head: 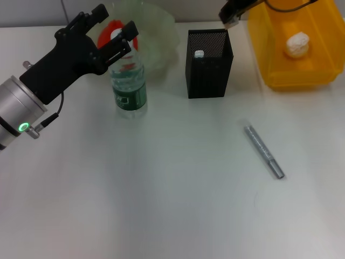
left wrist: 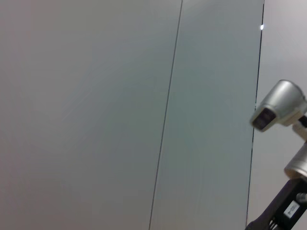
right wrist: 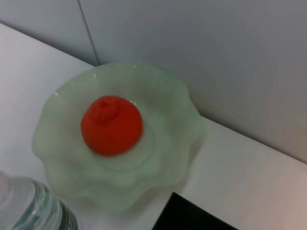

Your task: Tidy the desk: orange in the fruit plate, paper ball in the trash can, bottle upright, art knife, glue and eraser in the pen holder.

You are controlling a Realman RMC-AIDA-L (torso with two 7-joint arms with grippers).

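Head view shows the left gripper (head: 114,33) with fingers (head: 128,29) spread in the air near the upright bottle's (head: 128,86) cap at 11 o'clock, not holding it, while glue (head: 263,151) waits at 4 o'clock.

You face a white desk (head: 161,205). On it stand a bottle (head: 128,86), upright, a green plate (head: 159,38) behind it, a black pen holder (head: 209,63) and a yellow trash can (head: 302,48). A grey glue stick (head: 263,151) lies alone nearer you
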